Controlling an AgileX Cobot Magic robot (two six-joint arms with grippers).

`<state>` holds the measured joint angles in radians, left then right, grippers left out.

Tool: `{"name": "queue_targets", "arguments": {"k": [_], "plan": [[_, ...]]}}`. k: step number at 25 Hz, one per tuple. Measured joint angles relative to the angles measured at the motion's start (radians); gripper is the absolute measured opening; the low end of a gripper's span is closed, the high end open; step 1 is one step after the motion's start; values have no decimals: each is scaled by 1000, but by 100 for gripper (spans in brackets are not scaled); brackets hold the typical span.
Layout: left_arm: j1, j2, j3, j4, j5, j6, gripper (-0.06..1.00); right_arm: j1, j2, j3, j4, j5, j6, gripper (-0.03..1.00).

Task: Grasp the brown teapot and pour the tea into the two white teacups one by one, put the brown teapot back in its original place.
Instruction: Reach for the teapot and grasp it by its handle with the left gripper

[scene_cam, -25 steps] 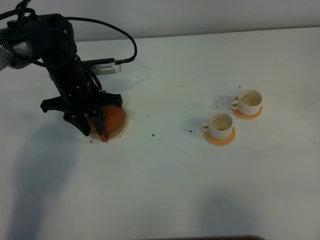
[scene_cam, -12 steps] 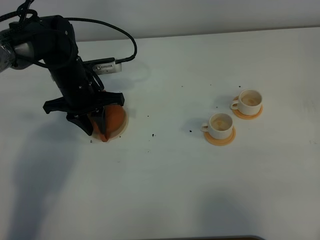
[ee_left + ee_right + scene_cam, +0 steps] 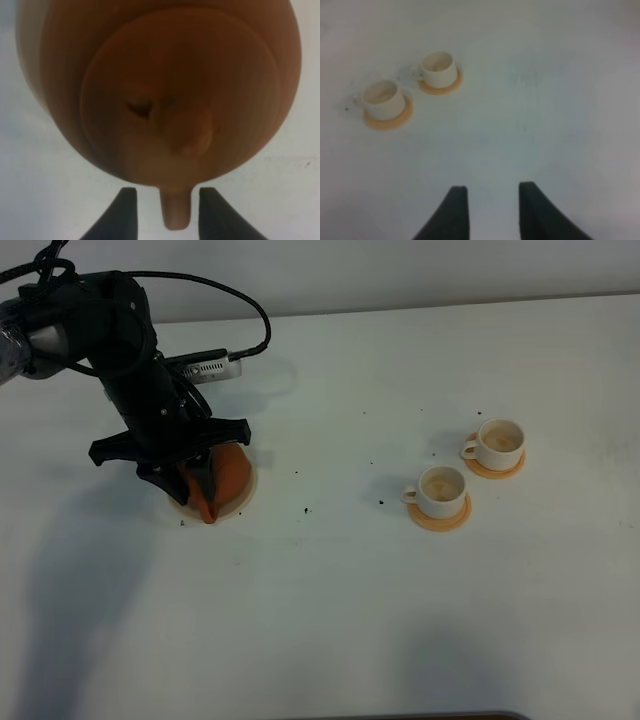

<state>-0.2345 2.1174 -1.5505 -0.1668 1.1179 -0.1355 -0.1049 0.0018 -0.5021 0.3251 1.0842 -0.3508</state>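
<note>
The brown teapot (image 3: 232, 472) sits on the cream-beige disc (image 3: 246, 500) at the left of the table. My left gripper (image 3: 202, 492) hangs over it. In the left wrist view the teapot (image 3: 165, 90) fills the frame, and its loop handle (image 3: 175, 212) stands between my two dark fingertips (image 3: 126, 215) with a small gap on each side, so the left gripper (image 3: 167, 216) is open. The two white teacups (image 3: 441, 488) (image 3: 498, 440) stand on orange coasters at the right and also show in the right wrist view (image 3: 382, 97) (image 3: 439, 66). My right gripper (image 3: 492, 210) is open and empty, above bare table.
A black cable (image 3: 250, 320) loops from the left arm over the far table. Small dark specks (image 3: 305, 509) lie between the teapot and the cups. A dark edge (image 3: 430, 716) shows at the table's front.
The left arm and gripper have shifted slightly to the right over the teapot. The teapot stays on its disc and the cups have not moved.
</note>
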Motion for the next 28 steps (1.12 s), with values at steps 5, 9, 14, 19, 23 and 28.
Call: {"name": "queue_targets", "arguments": {"k": [5,9,14,19,23,28], "plan": [[0,0,0,-18,-10,-4,30,0,0,0,0,0,0,24],[0,9,0,-20,-8,-4,30,0,0,0,0,0,0,24],[0,37,0,-24,-3,-5,30,0,0,0,0,0,0,24],[0,37,-6,-24,18,-3,30,0,0,0,0,0,0,24],[0,37,-42,-24,62,0,30,0,0,0,0,0,0,24],[0,37,-49,-1,66,0,30,0,0,0,0,0,0,24]]}}
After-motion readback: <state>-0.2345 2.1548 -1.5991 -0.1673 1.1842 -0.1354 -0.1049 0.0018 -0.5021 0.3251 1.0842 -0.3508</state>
